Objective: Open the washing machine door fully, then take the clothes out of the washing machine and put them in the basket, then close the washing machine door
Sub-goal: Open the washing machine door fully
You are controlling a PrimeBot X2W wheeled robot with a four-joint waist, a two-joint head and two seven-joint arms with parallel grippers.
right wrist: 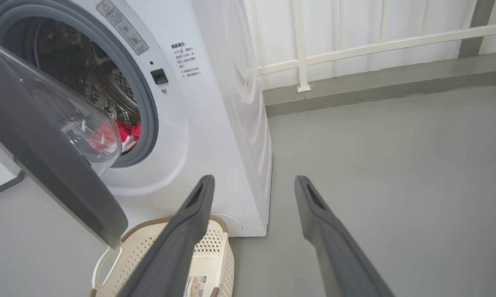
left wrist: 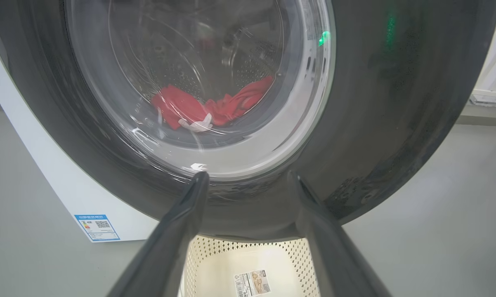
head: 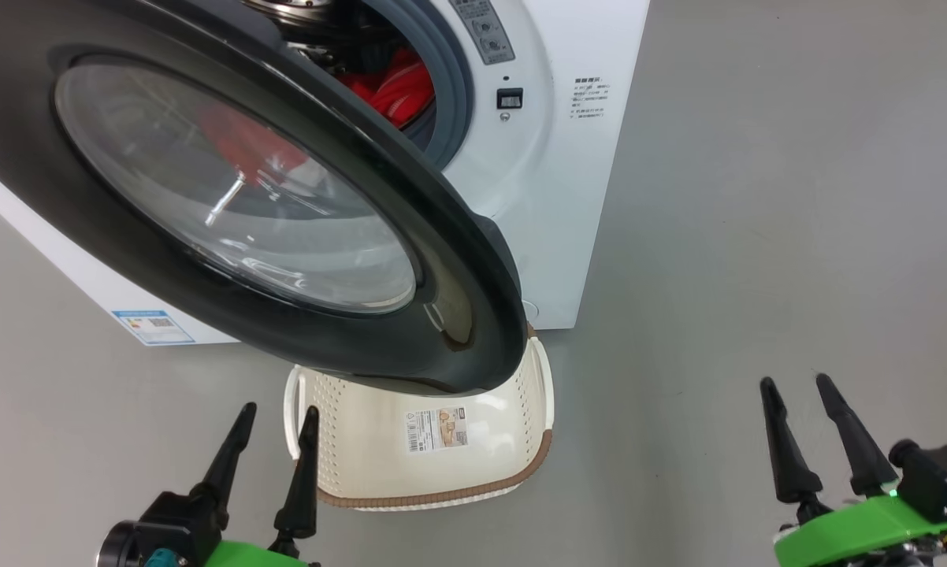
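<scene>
Washing machine door (head: 229, 189) half open, basket (head: 442, 498) waiting below at 6 o'clock (for the red clothes (head: 395, 90)); left gripper (head: 280, 409) and right gripper (head: 796, 380) wide, empty.

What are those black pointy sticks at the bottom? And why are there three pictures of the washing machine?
The sticks are a robot's two grabbing tools: the left tool and right tool, both open and holding nothing. One picture comes from a camera on its head; the other two from cameras on its wrists, looking along each tool's fingers. The washing machine door hangs partly open over a cream basket on the grey floor. Red clothes lie inside the drum.
</scene>
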